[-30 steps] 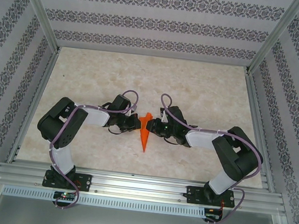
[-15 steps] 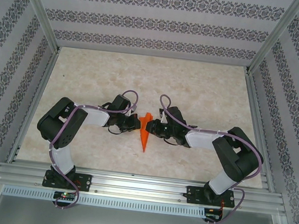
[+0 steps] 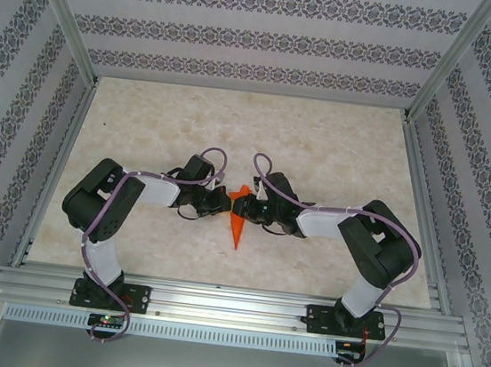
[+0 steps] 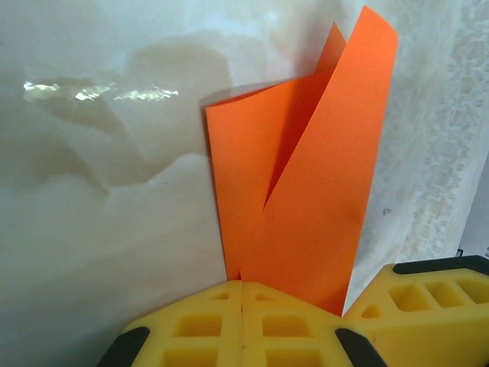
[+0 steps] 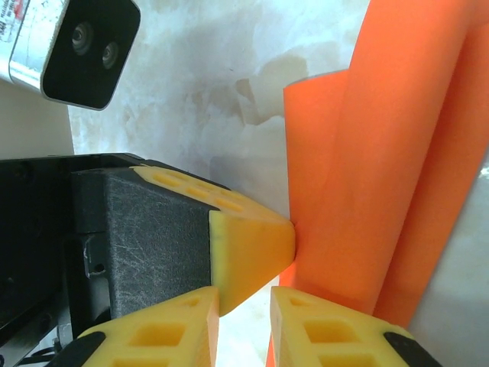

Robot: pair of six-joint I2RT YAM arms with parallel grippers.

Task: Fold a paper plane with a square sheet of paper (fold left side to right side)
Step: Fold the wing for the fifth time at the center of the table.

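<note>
The square sheet of paper (image 3: 238,218) is bright orange and folded into a narrow paper plane, with its sharp nose toward the near edge. It lies mid-table between both grippers. My left gripper (image 3: 224,204) is shut, and its joined yellow tips (image 4: 242,284) touch the paper's (image 4: 306,199) edge, where one flap stands up. My right gripper (image 3: 249,209) sits against the paper's right side. Its jaws (image 5: 244,306) stand a little apart, and a sliver of orange paper (image 5: 382,153) shows in the gap. The left fingertip (image 5: 256,248) pokes in from the left.
The marble tabletop (image 3: 321,148) stretches behind and to both sides of the arms. Patterned walls and aluminium posts (image 3: 64,18) box it in, and a metal rail (image 3: 230,305) runs along the near edge. The left wrist camera (image 5: 76,46) hangs close to my right gripper.
My right gripper has slid left, up against the paper, and its arm has stretched further toward the centre. The left arm and the paper have stayed where they were.
</note>
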